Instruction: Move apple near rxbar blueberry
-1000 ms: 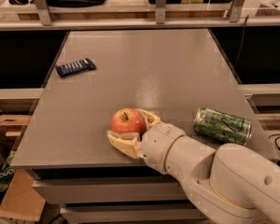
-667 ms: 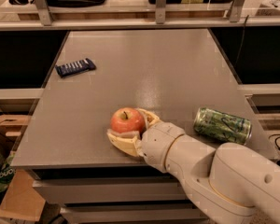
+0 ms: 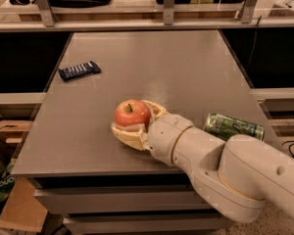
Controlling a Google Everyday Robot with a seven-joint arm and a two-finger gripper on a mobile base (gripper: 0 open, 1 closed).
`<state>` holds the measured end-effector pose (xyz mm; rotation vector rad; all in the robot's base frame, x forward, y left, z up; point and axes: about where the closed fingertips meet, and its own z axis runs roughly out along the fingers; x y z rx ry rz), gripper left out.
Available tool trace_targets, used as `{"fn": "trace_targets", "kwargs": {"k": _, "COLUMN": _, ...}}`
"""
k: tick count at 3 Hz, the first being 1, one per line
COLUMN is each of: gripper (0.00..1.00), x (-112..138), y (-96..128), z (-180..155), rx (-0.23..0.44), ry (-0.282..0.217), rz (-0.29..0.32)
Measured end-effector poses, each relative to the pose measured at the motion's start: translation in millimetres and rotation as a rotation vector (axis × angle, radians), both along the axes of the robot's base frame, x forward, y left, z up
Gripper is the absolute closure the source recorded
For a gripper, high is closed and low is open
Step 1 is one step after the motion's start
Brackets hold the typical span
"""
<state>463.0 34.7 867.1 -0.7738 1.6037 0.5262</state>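
The robot's cream 2-finger gripper [image 3: 131,119] is down low near the front of the flat grey table [image 3: 181,62]. Its fingers are closed around the round red apple [image 3: 131,111], ready to carry it. The small dark blue wrapped bar [image 3: 79,70] lies well apart at the back left, and I think the apple must go there. 1 green drink can [image 3: 233,127] lies on its side at the right, out of the way.

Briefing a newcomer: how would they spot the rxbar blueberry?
On the grey table, look toward the far left, away from the gripper closed around the apple near the front edge. The rxbar blueberry lies flat there alone: thin, dark navy, pale lettering, unlike the round apple or green can.
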Motion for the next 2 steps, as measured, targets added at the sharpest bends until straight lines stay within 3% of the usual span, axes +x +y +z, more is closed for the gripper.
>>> {"fn": "trace_targets", "kwargs": {"k": 1, "gripper": 1.0, "x": 12.9, "y": 6.2, "z": 12.0, "rx": -0.017, "ry": -0.029, "rz": 0.017}}
{"fn": "trace_targets", "kwargs": {"k": 2, "gripper": 1.0, "x": 28.2, "y": 30.7, "z": 22.0, "rx": -0.03, "ry": -0.039, "rz": 0.082}}
